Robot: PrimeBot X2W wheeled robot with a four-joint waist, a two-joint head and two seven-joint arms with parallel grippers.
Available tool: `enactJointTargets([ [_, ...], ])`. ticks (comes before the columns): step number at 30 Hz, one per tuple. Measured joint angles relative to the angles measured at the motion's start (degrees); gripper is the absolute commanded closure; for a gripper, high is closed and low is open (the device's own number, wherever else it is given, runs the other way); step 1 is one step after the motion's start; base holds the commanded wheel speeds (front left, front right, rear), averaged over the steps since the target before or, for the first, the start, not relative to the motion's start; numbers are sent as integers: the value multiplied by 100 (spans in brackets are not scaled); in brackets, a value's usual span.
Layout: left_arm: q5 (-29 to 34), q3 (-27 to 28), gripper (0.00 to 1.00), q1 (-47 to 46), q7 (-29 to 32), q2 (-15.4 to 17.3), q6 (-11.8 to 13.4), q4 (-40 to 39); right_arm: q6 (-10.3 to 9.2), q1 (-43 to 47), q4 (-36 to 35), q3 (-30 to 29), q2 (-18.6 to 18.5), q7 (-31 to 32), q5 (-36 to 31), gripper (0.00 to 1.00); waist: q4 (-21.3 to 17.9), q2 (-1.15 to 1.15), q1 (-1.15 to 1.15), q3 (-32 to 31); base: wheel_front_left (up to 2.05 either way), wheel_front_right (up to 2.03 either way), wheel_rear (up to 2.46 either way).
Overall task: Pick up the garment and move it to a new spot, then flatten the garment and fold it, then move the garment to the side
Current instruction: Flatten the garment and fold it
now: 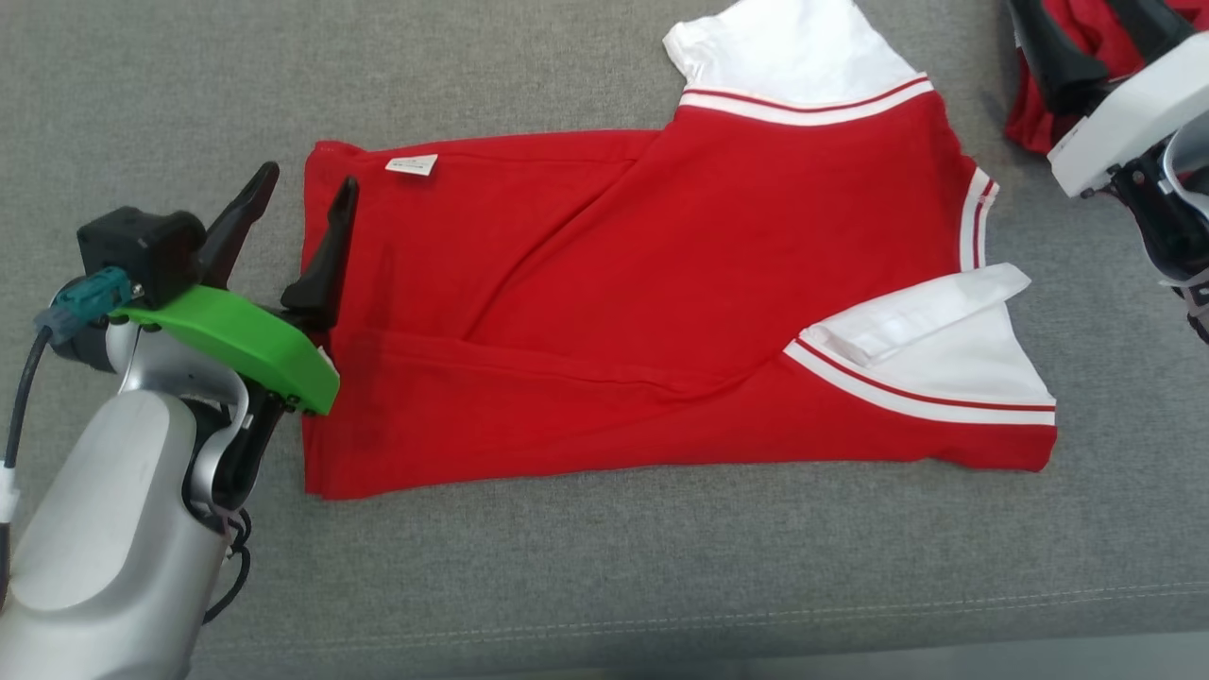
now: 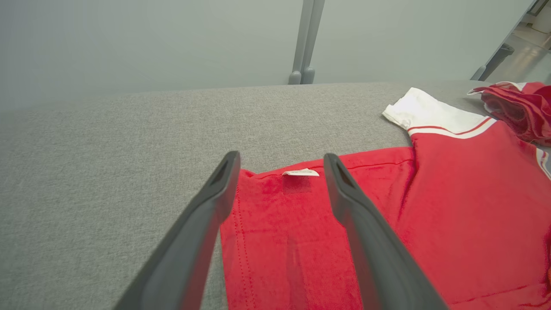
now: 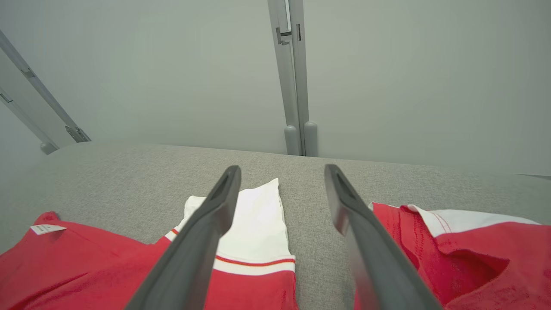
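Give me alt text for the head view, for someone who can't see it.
A red shirt with white sleeves lies partly folded on a grey surface. The open left tool straddles its hem edge; the right tool is at upper right, over a second red garment.

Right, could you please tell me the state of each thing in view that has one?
Red shirt: lying flat on the grey surface, one layer folded over lengthwise, not gripped.
Left gripper: open, empty, straddling the shirt's hem edge.
Right gripper: open, empty, over the gap between the two garments.
Second red garment: crumpled in a heap, apart from the shirt.
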Motion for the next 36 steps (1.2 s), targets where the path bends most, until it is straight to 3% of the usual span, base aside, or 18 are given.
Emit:
enactJointTargets([
  [19,36,-149,0,-956,-68,-387,-111,44,18,-1361,906,9,257,810,-51,0,560,0,0,1176,0,0,0],
  [28,45,-274,0,-1212,-109,-497,-162,288,165,-1694,1430,40,438,1192,62,0,877,0,1,1484,0,0,0],
  [36,33,-324,0,-1487,81,-570,-180,646,175,-2058,1827,135,534,1457,26,0,1055,0,1,1654,0,0,0],
])
